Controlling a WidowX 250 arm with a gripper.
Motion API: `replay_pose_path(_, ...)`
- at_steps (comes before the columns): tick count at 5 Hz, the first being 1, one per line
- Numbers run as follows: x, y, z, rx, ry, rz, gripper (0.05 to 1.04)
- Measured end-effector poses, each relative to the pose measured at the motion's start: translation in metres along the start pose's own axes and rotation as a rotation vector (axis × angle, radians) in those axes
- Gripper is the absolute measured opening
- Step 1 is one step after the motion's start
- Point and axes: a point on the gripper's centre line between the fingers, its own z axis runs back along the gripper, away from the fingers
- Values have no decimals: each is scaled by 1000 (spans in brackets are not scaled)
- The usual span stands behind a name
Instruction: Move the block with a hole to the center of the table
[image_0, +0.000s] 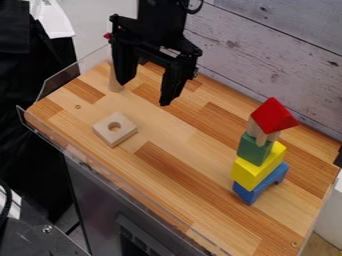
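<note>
Gripper (141, 95)'s spread wide, presumably to grab the holed block (115, 129) near the table's (217, 209) left edge.

Single black arm (160, 19), one two-finger gripper (142, 94). Arm drops in from above, roughly vertical, on the far side of the holed block (105, 131). Gripper hangs pointing down, up off the surface, beyond the block and apart from it. Jaws open, wide gap between the two fingers (171, 85). Both fingers point downward, tips higher than the block. Wrist sits directly over the gripper, farther above the block. Thin dark cable (194, 10) loops out beside the arm up top.
</note>
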Motion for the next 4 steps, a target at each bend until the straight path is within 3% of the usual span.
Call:
replay_pose_path(1,-2,0,-6,-1,28,1,1000)
replay_pose_path(2,5,11,-18,0,29,78,1000)
replay_pose_path(3,11,38,-5,-84,-86,283,1000)
replay_pose_path(4,14,56,-1,-160,-137,444,1000)
